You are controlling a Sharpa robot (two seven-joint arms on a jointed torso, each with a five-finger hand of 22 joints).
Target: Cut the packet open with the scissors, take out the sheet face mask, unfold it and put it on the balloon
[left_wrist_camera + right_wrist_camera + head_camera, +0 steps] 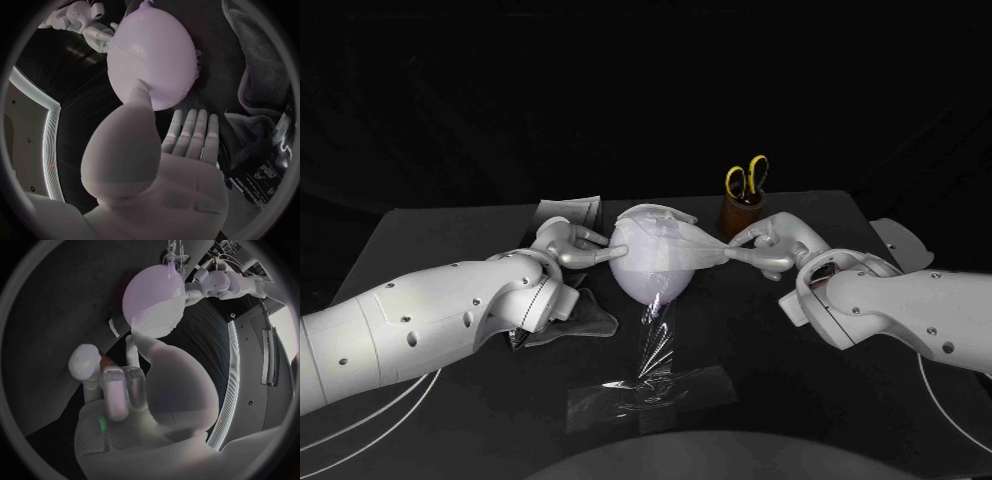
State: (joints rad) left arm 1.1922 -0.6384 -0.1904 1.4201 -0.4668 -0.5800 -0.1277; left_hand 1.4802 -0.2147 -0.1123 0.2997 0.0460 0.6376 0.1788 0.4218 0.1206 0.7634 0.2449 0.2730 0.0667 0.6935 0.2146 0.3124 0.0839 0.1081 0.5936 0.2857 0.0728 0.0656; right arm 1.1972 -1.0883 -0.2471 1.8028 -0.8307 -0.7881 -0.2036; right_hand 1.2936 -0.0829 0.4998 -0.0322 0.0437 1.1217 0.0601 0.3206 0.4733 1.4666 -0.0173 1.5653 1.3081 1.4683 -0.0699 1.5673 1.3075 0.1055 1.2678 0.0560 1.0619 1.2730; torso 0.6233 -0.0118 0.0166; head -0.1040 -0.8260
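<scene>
Black table [430, 235] fills the middle of the head view, w/ the room behind it just dark. Top centre-right there's a brown holder [741, 213] w/ yellow-handled scissors [747, 178] standing in it, and my right hand [773, 247] sits in front of its base. Silver packet [571, 209] lies upper left of centre, near the table's far edge. A grey cloth [589, 325] is lower left of centre, partly behind my left arm.

Balloon [651, 275] is dead centre held to the table by clear tape [651, 375], w/ the sheet mask [661, 228] draped over its top. My left hand [571, 245] is at the balloon's left side: thumb tip pressing on it, the other fingers [190, 130] straight and spread, gripping nothing. My right hand pinches the mask's edge, which is pulled to a point at my fingertips, rest of the fingers curled in.
</scene>
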